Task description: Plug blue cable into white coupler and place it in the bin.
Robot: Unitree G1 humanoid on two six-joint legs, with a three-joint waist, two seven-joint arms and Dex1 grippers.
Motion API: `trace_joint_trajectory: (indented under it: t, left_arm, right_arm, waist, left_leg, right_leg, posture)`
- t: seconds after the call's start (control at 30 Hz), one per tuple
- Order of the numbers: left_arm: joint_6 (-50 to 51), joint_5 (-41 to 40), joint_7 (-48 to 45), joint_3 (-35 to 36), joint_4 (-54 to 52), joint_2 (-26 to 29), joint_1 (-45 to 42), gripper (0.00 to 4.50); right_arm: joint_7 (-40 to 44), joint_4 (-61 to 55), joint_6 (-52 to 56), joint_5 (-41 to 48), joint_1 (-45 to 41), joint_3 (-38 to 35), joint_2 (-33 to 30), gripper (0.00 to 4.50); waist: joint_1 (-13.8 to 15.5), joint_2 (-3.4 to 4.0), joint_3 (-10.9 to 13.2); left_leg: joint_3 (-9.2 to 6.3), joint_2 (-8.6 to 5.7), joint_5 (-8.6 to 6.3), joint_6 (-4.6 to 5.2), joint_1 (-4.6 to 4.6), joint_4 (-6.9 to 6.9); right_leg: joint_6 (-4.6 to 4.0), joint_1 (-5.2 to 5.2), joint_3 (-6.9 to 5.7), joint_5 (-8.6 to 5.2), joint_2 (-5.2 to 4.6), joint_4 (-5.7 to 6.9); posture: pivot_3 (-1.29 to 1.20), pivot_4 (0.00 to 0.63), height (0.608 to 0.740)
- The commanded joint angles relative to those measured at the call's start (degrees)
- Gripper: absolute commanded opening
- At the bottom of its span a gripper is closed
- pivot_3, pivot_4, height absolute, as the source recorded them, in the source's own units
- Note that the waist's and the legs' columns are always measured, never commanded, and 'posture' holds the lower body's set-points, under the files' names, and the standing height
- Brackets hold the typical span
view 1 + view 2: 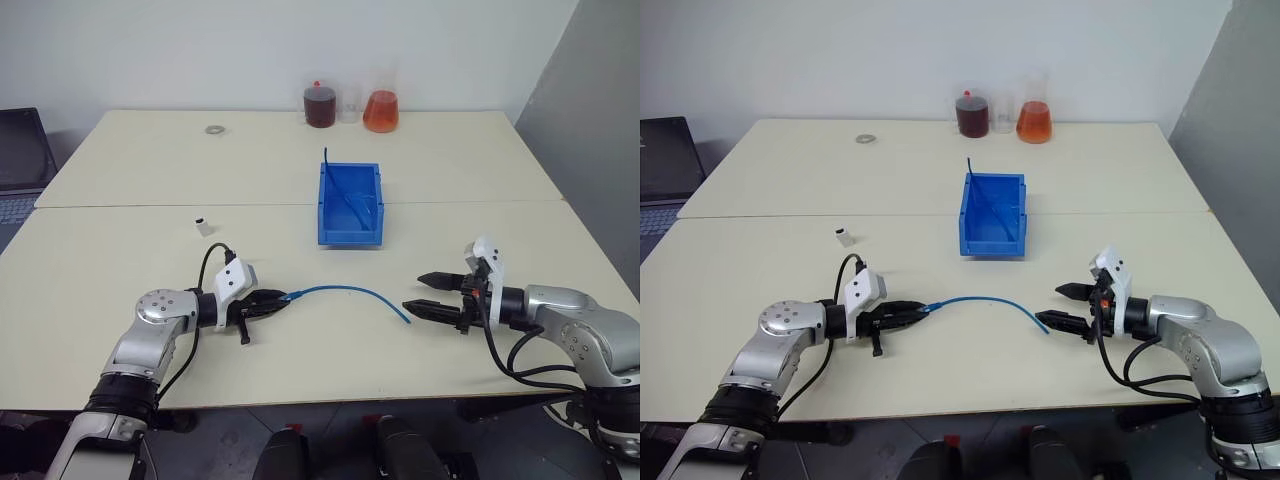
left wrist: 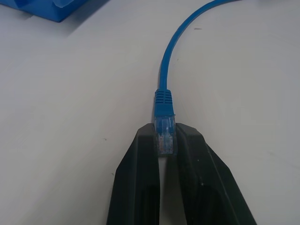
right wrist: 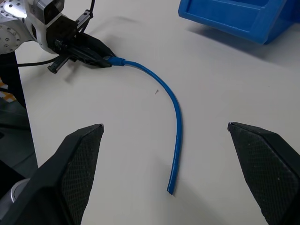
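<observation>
The left gripper [image 1: 272, 303] and right gripper [image 1: 428, 295] sit nearest, low over the front of the table [image 1: 120, 180], pointing toward each other; the left arm reaches in from the left edge with its fingers pinched on the clear plug of the cable [image 1: 345, 291]; the right arm comes in from the right with its fingers spread wide and nothing between them, just beside the cable's free end.

The bin [image 1: 349, 206] stands farther back near the table's middle, well apart from both grippers; inside it a thin dark-blue strand leans against a wall and sticks up past the rim.

The cable lies flat between the grippers, its long axis running left to right in a shallow arch; the plug end points at the left gripper, the cut end at the right one.

The coupler [image 1: 201, 224] stands alone on the table, left of the bin and behind the left gripper.
</observation>
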Motion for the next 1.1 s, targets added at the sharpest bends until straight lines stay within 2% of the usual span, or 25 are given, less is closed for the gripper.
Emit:
trace_joint_trajectory:
  t: [0.03,0.23,0.4,0.53,0.73,0.87,1.1]
  left_arm:
    - [14.1,-5.61,3.52,2.21,-9.03,-0.83,-1.28,0.23]
    - [36.77,-19.19,10.32,6.0,-22.0,-4.72,-4.83,0.23]
    - [51.47,-30.04,18.08,10.52,-24.48,-10.88,-8.91,0.23]
    - [57.65,-36.04,22.1,13.69,-22.7,-14.94,-11.98,0.23]
    - [61.82,-41.42,26.93,16.97,-19.26,-19.35,-16.66,0.23]
    - [65.2,-46.36,30.42,19.52,-18.26,-22.42,-18.3,0.23]
    - [67.36,-49.87,33.7,19.41,-20.84,-23.13,-16.43,0.23]
  right_arm:
    - [-1.17,-2.68,0.57,2.53,-1.69,-2.42,0.59,4.5]
    - [-5.27,-8.36,5.86,9.14,-2.58,-5.09,2.61,4.5]
    - [-11.74,-11.43,13.68,20.12,-3.23,-10.73,5.51,4.5]
    - [-19.27,-11.23,15.66,25.41,-2.94,-13.01,10.29,4.5]
    - [-31.72,-6.46,16.24,35.43,-3.53,-16.29,19.54,4.5]
    - [-37.26,-5.04,14.05,37.15,-2.96,-15.92,24.52,4.5]
    - [-40.23,-5.03,13.14,40.49,-3.71,-15.2,25.62,4.5]
  waist:
    - [-0.05,0.0,0.0]
    - [-0.01,-0.01,0.0]
    - [0.01,-0.01,0.0]
    - [-0.19,-0.01,0.0]
    - [-0.27,-0.01,0.0]
    - [-0.33,0.0,0.0]
    - [-0.75,0.0,0.0]
  left_leg:
    - [-0.01,0.0,0.0,0.0,-0.02,0.01]
    - [-0.14,0.0,0.0,0.0,-0.13,0.03]
    - [-0.2,-0.01,0.0,0.0,-0.13,0.04]
    - [-0.28,-0.01,0.0,0.0,-0.13,0.05]
    - [-0.31,-0.03,0.01,-0.01,-0.12,0.05]
    - [-0.31,-0.04,0.01,-0.01,-0.15,0.04]
    - [-0.39,-0.06,0.01,-0.02,-0.28,0.04]
  right_leg:
    - [0.0,-0.01,0.0,0.0,0.0,0.0]
    - [0.01,-0.04,-0.07,0.0,0.0,0.0]
    - [0.01,-0.01,-0.1,0.0,0.0,0.0]
    - [0.0,-0.01,-0.13,0.0,0.03,0.0]
    - [0.0,-0.01,-0.13,0.01,0.04,0.04]
    - [-0.02,-0.02,-0.13,0.02,0.04,0.02]
    - [-0.05,-0.07,-0.17,0.03,0.01,-0.01]
  posture:
    - [0.0,0.15,0.74]
    - [0.0,0.15,0.74]
    - [0.0,0.15,0.74]
    - [0.0,0.15,0.74]
    - [0.0,0.15,0.74]
    - [0.0,0.15,0.74]
    - [0.0,0.15,0.74]
